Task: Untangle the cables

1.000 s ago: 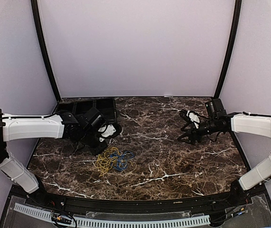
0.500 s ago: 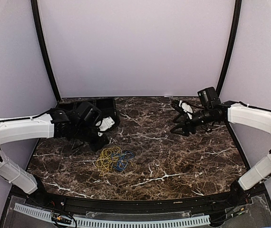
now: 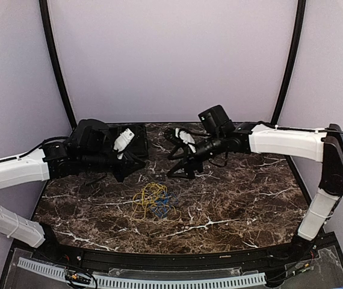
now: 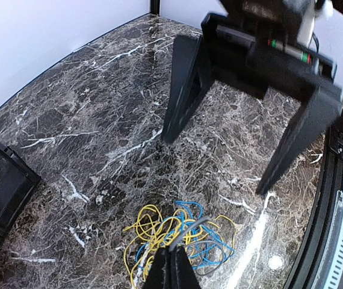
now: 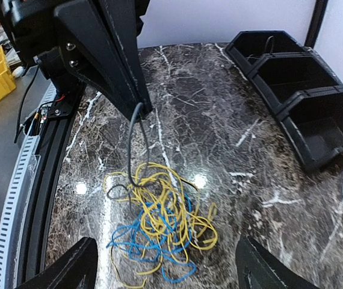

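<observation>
Left gripper (image 5: pixel 138 108) pinched shut on a thin grey strand (image 5: pixel 129 144) that drops into the tangle. Right gripper (image 4: pixel 213 165) is spread wide and holds nothing, just beyond the pile and facing my left. Yellow cable (image 5: pixel 159 208) and blue cable (image 5: pixel 129 236) lie looped through each other in one heap on the marble worktop (image 4: pixel 99 120), between both grippers. Black bins (image 5: pixel 304 96) sit at the far left.
</observation>
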Action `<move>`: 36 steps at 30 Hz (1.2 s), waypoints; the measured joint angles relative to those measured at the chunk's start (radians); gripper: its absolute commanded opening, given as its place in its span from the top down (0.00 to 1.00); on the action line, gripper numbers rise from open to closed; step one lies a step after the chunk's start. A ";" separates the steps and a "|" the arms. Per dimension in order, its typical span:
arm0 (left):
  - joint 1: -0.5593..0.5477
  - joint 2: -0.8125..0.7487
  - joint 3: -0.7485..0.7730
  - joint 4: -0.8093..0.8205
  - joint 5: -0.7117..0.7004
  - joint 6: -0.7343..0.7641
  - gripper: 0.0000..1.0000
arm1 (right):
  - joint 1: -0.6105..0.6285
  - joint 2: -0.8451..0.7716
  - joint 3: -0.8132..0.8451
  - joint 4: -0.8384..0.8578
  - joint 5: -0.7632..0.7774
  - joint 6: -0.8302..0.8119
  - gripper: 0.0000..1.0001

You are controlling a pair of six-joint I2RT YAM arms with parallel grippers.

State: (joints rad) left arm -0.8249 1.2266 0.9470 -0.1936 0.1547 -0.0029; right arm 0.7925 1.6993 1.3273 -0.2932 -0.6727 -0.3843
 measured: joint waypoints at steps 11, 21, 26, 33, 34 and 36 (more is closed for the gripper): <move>0.000 -0.100 -0.126 0.026 -0.076 -0.113 1.00 | 0.147 0.286 0.103 0.200 0.002 0.129 0.59; 0.000 -0.208 -0.134 0.014 -0.169 -0.159 1.00 | 0.167 0.446 0.132 0.364 -0.071 0.290 0.75; 0.000 -0.283 -0.029 -0.012 -0.211 -0.153 1.00 | 0.170 0.470 0.117 0.408 -0.094 0.344 0.84; 0.000 -0.338 0.230 -0.019 -0.264 -0.093 1.00 | 0.171 0.513 0.098 0.457 -0.118 0.420 0.87; 0.000 -0.339 0.267 -0.018 -0.274 -0.083 1.00 | 0.171 0.520 0.093 0.457 -0.117 0.431 0.84; 0.000 -0.338 0.328 -0.016 -0.294 -0.067 1.00 | 0.172 0.533 0.089 0.457 -0.111 0.449 0.80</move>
State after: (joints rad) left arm -0.8249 0.8883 1.2747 -0.2100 -0.1390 -0.0696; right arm 0.9642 2.2326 1.4162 0.1642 -0.7841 0.0647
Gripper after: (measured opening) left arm 0.013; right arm 0.148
